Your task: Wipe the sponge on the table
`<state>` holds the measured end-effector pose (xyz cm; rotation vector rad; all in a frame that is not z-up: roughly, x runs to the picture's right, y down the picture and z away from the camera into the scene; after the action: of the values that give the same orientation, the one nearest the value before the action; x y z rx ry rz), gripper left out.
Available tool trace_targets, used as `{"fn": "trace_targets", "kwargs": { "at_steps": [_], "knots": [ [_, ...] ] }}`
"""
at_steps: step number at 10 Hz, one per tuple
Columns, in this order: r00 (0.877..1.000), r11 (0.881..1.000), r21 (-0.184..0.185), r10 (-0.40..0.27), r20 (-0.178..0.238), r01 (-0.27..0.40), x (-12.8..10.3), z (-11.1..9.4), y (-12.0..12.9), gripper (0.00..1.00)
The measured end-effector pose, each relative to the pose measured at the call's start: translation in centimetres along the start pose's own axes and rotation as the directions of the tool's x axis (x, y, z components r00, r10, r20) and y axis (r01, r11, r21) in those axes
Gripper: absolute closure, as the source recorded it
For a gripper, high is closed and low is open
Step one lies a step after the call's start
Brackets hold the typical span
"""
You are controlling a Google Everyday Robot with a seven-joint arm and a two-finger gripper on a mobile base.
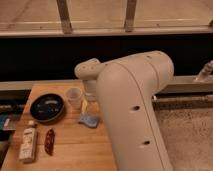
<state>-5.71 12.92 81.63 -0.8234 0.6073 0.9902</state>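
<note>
The blue-grey sponge (89,120) lies flat on the light wooden table (70,150), a little in front of a clear cup. My gripper (87,106) hangs from the white wrist just above the sponge's far edge and right beside the cup. Whether it touches the sponge cannot be told. My bulky white arm (132,110) fills the middle of the view and hides the right part of the table.
A clear cup (74,96) stands just left of the gripper. A black bowl (47,107) sits further left. Near the front left corner lie a pale bottle (28,144) and a red object (49,141). A dark wall runs behind the table.
</note>
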Motion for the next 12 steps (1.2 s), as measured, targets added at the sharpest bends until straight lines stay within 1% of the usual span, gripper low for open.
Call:
{"fn": "trace_targets", "kwargs": {
  "at_steps": [1, 2, 3, 4, 6, 7, 8, 12],
  "knots": [
    [1.0, 1.0, -0.015, -0.002, -0.009, 0.002, 0.1, 0.3, 0.4, 0.2],
    [1.0, 0.999, -0.04, -0.012, -0.014, 0.012, 0.2, 0.5, 0.8, 0.2],
    [1.0, 0.997, -0.074, -0.026, -0.011, 0.025, 0.3, 0.6, 1.0, 0.2],
    [0.999, 0.995, -0.095, -0.041, -0.009, 0.04, 0.3, 0.7, 1.3, 0.2],
    [0.998, 0.993, -0.101, -0.058, -0.02, 0.055, 0.0, 1.3, 2.1, 0.2],
    [0.998, 0.994, -0.096, -0.058, -0.035, 0.055, -0.2, 2.2, 2.1, 0.2],
    [0.998, 0.995, -0.087, -0.058, -0.037, 0.054, -0.4, 2.8, 2.1, 0.2],
    [0.998, 0.995, -0.086, -0.053, -0.037, 0.05, -0.3, 2.8, 2.0, 0.2]
  ]
}}
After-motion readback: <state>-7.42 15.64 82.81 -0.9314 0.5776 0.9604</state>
